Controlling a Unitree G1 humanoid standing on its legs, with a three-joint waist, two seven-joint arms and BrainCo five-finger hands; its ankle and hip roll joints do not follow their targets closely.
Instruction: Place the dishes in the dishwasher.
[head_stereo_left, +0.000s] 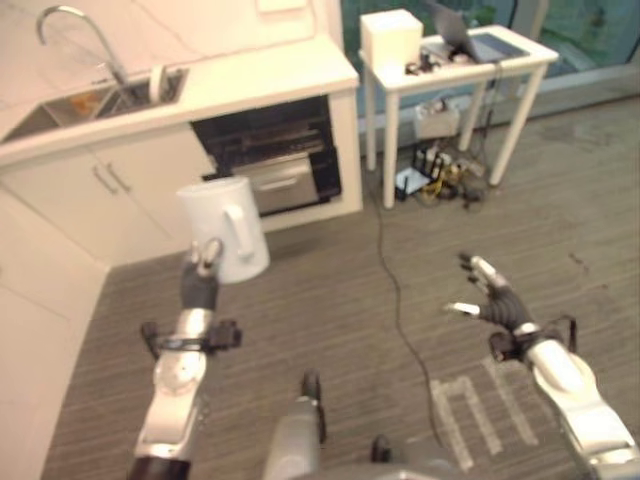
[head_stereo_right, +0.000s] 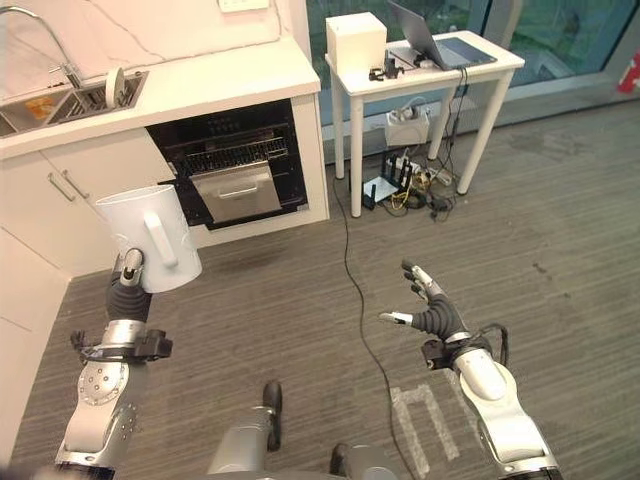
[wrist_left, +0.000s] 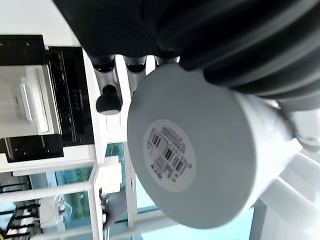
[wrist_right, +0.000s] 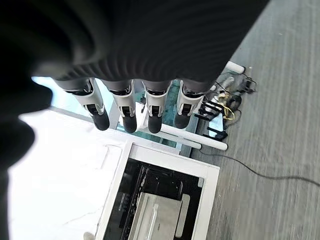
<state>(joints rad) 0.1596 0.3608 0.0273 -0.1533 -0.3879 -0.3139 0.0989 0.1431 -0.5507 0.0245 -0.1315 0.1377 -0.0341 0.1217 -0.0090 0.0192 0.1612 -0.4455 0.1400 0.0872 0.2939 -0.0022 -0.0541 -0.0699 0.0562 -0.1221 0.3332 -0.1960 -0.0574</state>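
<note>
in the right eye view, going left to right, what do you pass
sink → white jug held in the left hand → open dishwasher → white box on the white table → right hand, fingers open → laptop

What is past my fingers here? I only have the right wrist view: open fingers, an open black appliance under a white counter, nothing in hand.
Observer: That is the dishwasher, door open, with a rack pulled forward. Your right hand hangs open over the bare floor, well to its right.
Operator: Where is the dish, then?
Observer: In the left hand: a white pitcher with a handle, held upright in the air in front of the cabinets left of the dishwasher.
Operator: Is the grip firm?
Observer: In the left wrist view the fingers curl round its wall, base toward the camera.
Operator: More dishes waiting?
Observer: A white plate stands on edge in the sink.
</note>
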